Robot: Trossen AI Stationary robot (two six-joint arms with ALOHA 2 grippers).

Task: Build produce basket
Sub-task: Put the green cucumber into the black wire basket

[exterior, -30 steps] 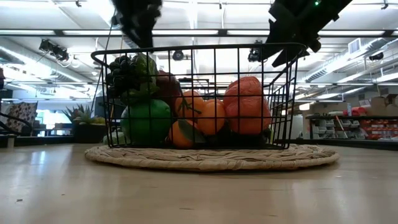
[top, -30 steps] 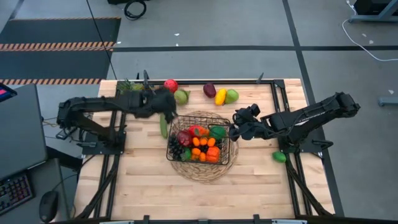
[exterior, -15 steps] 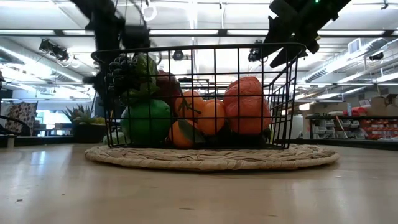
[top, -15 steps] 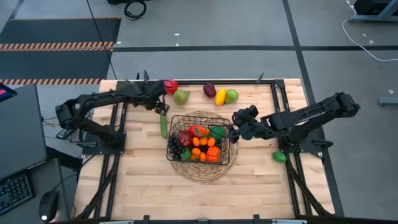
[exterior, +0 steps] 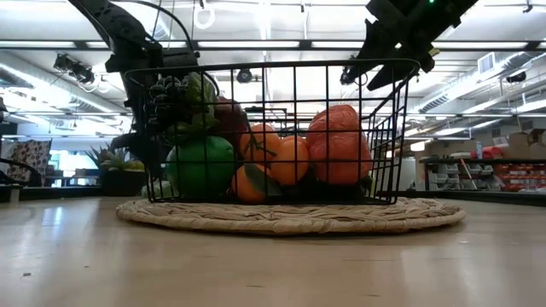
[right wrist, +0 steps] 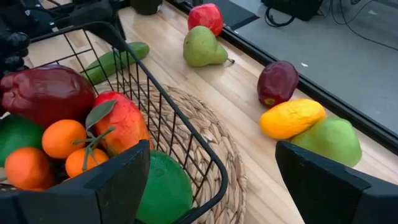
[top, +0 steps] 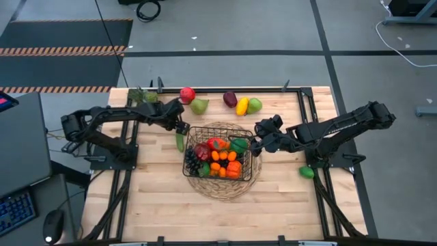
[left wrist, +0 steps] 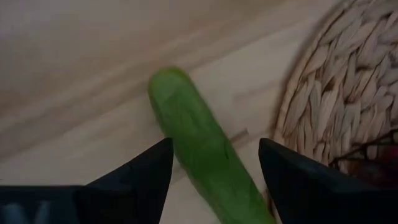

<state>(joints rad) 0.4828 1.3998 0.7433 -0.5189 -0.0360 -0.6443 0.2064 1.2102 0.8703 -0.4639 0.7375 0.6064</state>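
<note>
Left gripper (left wrist: 214, 168) hovers spread over the cucumber (left wrist: 199, 146) left of the half-filled basket (top: 222, 153); right gripper (top: 257, 142) waits spread at its right rim; next, likely lower and pinch.

The basket (top: 222, 158) sits on the mat (top: 205, 189) at mid-table, holding produce (top: 220, 159); the cucumber (top: 179, 141) lies on the table just left of the mat, with the left gripper (top: 181, 127) above it; an apple (top: 187, 94), two pears (top: 199, 106) (top: 255, 105), a plum (top: 230, 99) and a lemon (top: 242, 106) line the far edge; the right gripper (top: 257, 144) hangs at the basket's right rim; one fruit (top: 306, 172) lies far right.
</note>
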